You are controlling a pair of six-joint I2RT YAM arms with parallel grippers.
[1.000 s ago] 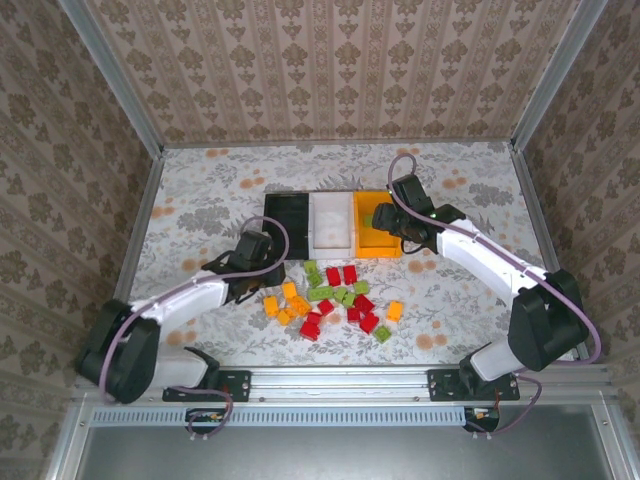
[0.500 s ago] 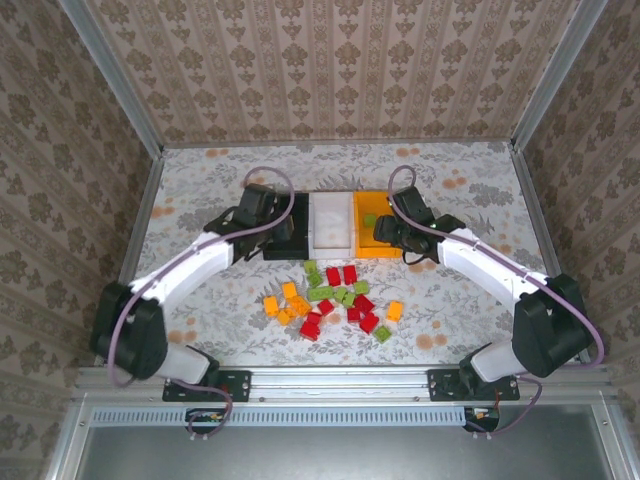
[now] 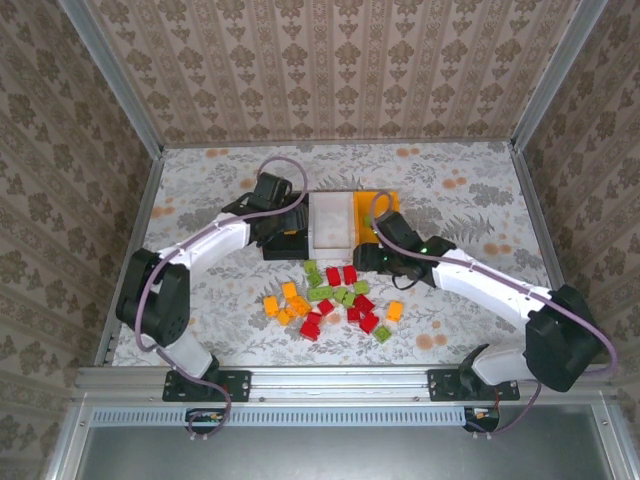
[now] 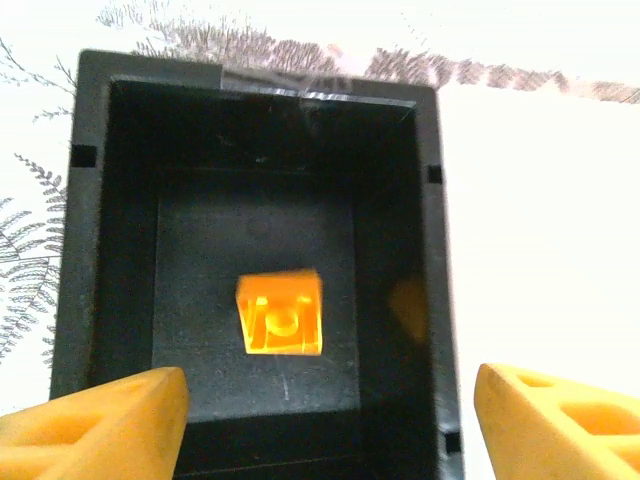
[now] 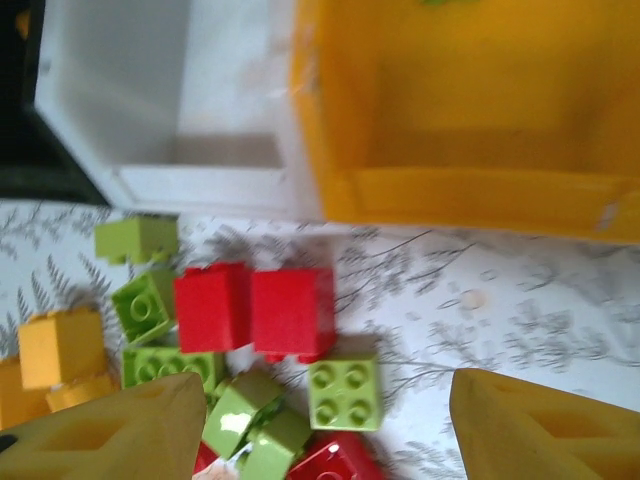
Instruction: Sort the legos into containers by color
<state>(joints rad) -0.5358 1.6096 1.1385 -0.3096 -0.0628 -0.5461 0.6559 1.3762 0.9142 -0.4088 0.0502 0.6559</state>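
Table [image 3: 200,200]: flowered; bricks [image 3: 335,300] lay heaped at centre.
Left gripper [image 4: 325,400]: hung spread, empty, over orange brick [image 4: 281,312] in black bin [image 4: 100,250].
Right gripper [image 5: 325,410]: spread, empty, above bricks.
Risk: crowding might cause a two-colour pinch.

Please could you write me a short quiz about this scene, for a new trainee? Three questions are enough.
1. True or false: the brick inside the black bin is red.
2. Which bin stands in the middle of the row? A the black bin, B the white bin, C the orange bin.
3. What do the left jaws hold?

Key
1. False: the brick is orange.
2. B.
3. Nothing. They stand open above the black bin.
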